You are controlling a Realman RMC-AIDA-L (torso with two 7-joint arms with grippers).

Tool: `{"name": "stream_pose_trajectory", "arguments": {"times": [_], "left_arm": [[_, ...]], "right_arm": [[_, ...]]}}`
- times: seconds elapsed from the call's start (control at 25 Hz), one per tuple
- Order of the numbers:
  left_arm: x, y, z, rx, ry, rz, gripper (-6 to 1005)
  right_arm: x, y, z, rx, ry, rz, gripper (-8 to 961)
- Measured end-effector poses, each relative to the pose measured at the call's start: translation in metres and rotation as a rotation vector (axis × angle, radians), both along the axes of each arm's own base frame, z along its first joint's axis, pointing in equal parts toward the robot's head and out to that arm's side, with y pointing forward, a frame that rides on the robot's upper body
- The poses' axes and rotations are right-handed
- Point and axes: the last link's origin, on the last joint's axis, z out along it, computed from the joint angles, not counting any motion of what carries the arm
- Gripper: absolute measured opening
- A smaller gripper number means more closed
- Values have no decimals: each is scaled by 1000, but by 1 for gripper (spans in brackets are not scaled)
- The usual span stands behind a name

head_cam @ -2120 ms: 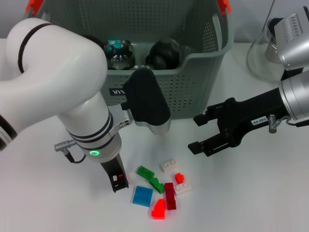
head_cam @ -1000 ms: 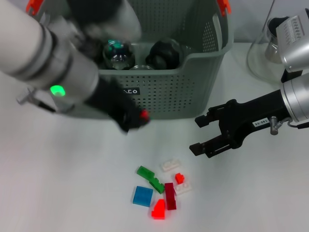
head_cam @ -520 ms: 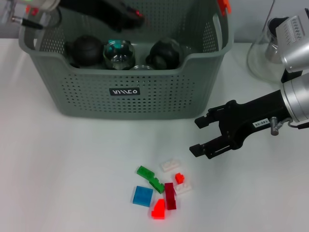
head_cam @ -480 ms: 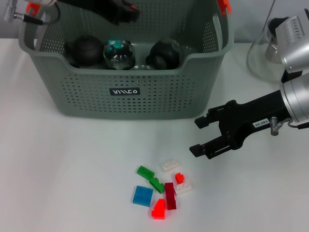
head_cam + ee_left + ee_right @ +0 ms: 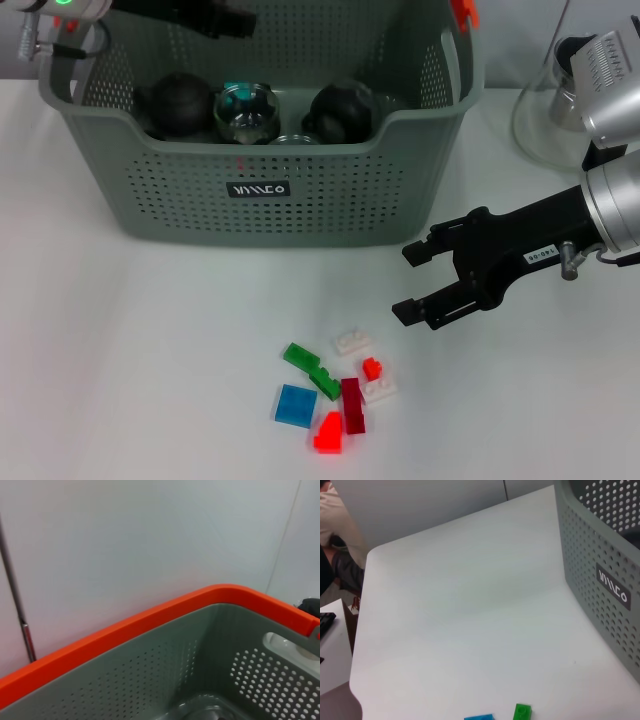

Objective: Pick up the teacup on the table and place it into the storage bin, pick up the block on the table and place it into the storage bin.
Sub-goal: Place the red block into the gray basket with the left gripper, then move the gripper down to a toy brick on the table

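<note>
Grey-green bin (image 5: 300, 205) at the bench's far edge had the left pincer (image 5: 215, 18), fingers unreadable, newly carried above its back wall from the blocks (image 5: 335, 385) near the front edge, suggesting a drop, while the right pincer (image 5: 415, 280) hovered apart nearby.

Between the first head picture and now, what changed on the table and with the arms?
The left gripper rose from the table beside the blocks, swung up and back, and now sits over the storage bin's far left. A small red piece showed at its tip on the way; not visible now. The right gripper and the blocks stayed put.
</note>
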Motion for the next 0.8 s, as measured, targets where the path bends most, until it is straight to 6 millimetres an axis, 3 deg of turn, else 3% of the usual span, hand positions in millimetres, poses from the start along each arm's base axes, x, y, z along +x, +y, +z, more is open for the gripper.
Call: {"name": "stream_pose_trajectory", "arguments": {"times": [0.2,0.32,0.52,0.64,0.8], "left_arm": [[-2,-2,8,27,-9,2,361],[4,-16,16,21,-52,-46,481],[19,-69,13,-90,-158,-263,684],[19,-101,5,-173,-187,-384,811],[12,-136,-8,-329,-218,-521,905]], "right_arm": [[0,1,1,1,-1,5,883],[1,1,2,3,-4,2,883],[3,1,4,8,-13,-3,882],[5,2,6,9,-17,0,882],[6,1,5,1,-31,3,883]]}}
